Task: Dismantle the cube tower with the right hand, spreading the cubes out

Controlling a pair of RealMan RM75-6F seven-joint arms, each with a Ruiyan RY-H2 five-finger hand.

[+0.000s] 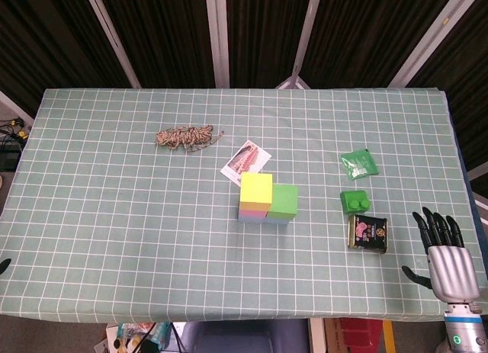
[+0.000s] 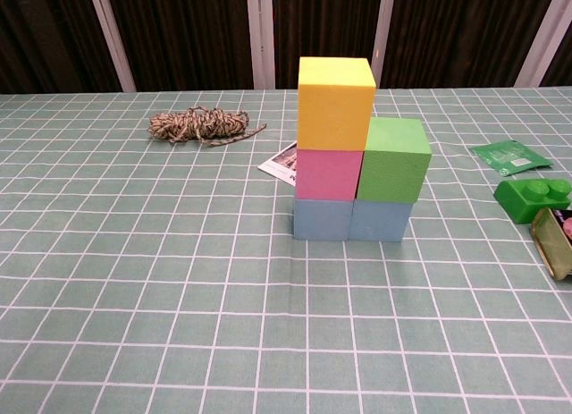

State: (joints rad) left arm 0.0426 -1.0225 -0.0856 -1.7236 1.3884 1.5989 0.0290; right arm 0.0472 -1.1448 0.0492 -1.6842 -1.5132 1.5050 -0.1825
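Observation:
The cube tower stands mid-table. A yellow cube [image 2: 335, 102] tops a pink cube [image 2: 328, 174], which sits on a blue cube [image 2: 323, 219]. Beside them a green cube [image 2: 395, 159] rests on a second blue cube [image 2: 381, 221]. From above, the yellow cube [image 1: 256, 190] and green cube [image 1: 283, 200] hide most of the others. My right hand [image 1: 442, 246] hovers at the table's near right edge, fingers spread, holding nothing, well right of the tower. It does not show in the chest view. At the far left edge only a dark tip [image 1: 4, 265] shows, perhaps my left hand.
A bundle of twine [image 1: 187, 136] lies at the back left, a printed card [image 1: 246, 161] just behind the tower. Right of the tower are a green packet [image 1: 358, 164], a green toy brick [image 1: 354, 200] and a dark tin [image 1: 367, 233], between tower and right hand.

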